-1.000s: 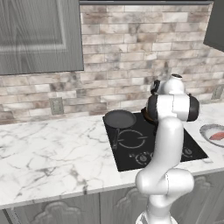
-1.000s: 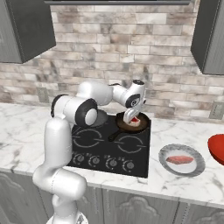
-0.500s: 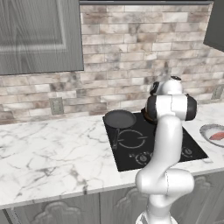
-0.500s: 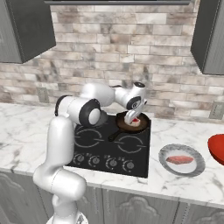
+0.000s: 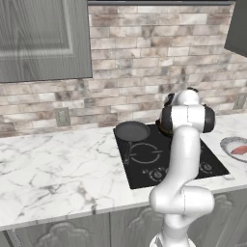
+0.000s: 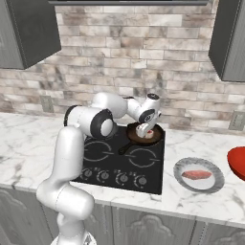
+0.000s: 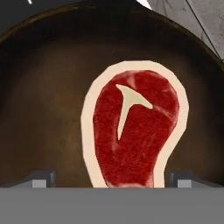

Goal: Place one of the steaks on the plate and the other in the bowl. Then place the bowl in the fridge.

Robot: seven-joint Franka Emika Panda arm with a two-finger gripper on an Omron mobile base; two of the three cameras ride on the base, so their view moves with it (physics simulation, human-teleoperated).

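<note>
**Wide-open gripper low over the rimmed steak: grasp risks noted**

The two-finger gripper (image 6: 144, 132) stands fully open, holding nothing, directly above the rounder red steak with a pale fat rim (image 7: 133, 133). That steak lies flat in the dark brown round frying pan (image 7: 39, 109) at the far right of the black cooktop (image 6: 122, 165). The flat pink-red steak (image 6: 196, 174) already lies on the grey speckled-rim plate (image 6: 182, 165), on the counter right of the cooktop. The glossy red bowl (image 6: 238, 162) sits further right, at the picture's edge.

Risks, as judged:
- The steak lies flat; fingertips may strike the pan floor or slide over the meat.
- A skewed closure could drag the pan.
- The bowl is well apart; a weak hold may drop the steak in transit.
</note>
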